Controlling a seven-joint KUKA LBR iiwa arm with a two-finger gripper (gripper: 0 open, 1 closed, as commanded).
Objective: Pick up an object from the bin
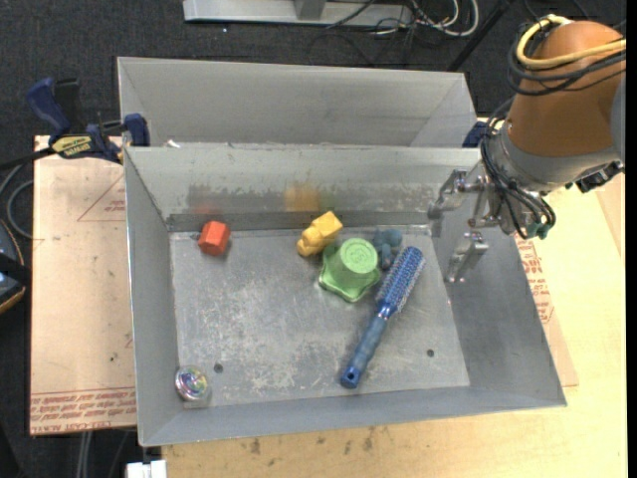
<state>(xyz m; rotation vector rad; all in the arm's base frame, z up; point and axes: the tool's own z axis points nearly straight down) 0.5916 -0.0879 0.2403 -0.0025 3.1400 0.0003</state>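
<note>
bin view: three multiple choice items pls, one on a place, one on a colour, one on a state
1. Where is the gripper?
A. over the red block
B. by the bin's right wall
C. over the bin's left corner

2. What colour is the brush?
A. blue
B. yellow
C. black

3. How is the brush placed?
A. standing upright
B. hanging from the gripper
C. lying on the bin floor

Answers:
1 B, it hangs at the right slope, apart from the loose things.
2 A, its handle and head are both blue.
3 C, it lies at full length on the floor beside the green cup.
</note>
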